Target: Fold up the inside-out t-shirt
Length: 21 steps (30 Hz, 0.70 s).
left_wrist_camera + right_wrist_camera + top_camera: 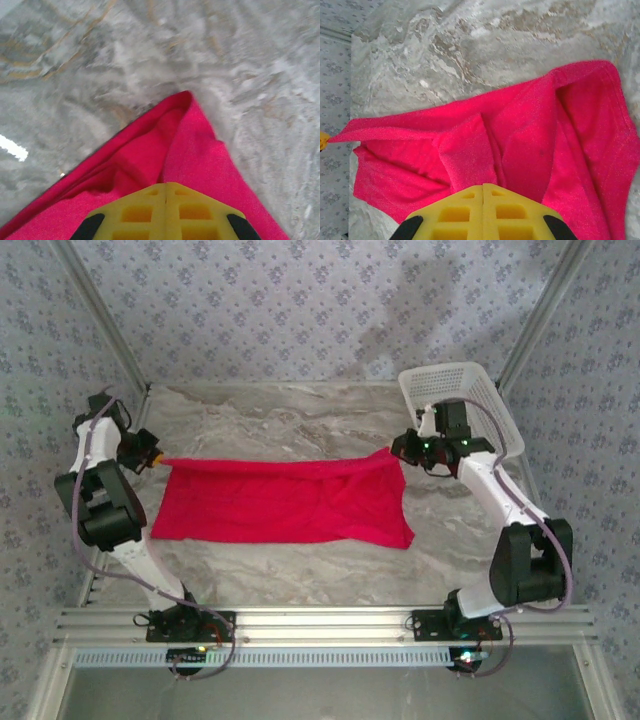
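The t-shirt [285, 502], soft bright red cloth with loose folds, lay as a wide band mid-surface, its long axis running left to right between my arms. My left pincer [157, 460] was clamped on its left corner, my right pincer [393, 451] on its right corner. The surface [300, 415] was glossy grey veined stone. A white mesh basket [470, 390] sat far right, beneath patterned walls [300, 300].

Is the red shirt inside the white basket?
No, the bright red cloth t-shirt stretches across the grey marble table, outside the white plastic mesh basket at the far right corner.
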Available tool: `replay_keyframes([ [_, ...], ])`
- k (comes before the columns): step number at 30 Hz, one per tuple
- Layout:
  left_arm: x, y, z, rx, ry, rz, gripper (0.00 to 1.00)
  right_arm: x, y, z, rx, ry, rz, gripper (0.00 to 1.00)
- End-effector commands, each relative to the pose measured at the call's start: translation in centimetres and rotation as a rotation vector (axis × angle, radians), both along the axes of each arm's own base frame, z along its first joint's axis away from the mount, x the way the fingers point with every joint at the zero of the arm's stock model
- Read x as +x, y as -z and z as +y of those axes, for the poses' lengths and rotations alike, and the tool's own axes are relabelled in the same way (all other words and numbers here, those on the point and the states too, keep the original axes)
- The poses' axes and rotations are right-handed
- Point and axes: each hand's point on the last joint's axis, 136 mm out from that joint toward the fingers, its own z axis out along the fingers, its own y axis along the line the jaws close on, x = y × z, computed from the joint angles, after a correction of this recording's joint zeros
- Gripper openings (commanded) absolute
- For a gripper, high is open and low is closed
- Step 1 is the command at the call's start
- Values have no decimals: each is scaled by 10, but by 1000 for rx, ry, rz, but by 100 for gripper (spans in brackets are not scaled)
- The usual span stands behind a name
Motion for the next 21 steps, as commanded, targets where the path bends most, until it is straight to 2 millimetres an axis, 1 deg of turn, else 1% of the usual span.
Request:
replay_keyframes([
  [1, -10, -2, 11, 26, -23, -11, 0, -10, 5, -8, -4, 26, -2, 0],
  [5, -19, 5, 12, 35, -26, 16, 0, -21, 24, -12, -9, 35, 40, 0],
  [7, -24, 10, 13, 39, -31, 31, 0, -26, 31, -17, -18, 51, 58, 0],
  [11, -31, 17, 18, 44, -46, 61, 0, -33, 36, -28, -24, 90, 63, 0],
  [14, -35, 16, 25, 49, -64, 63, 0, -36, 36, -38, -30, 122, 60, 0],
  [17, -35, 11, 31, 56, -78, 47, 0, -35, 34, -49, -25, 152, 57, 0],
  [21, -34, 12, 29, 46, -81, 39, 0, -36, 36, -52, -14, 159, 62, 0],
])
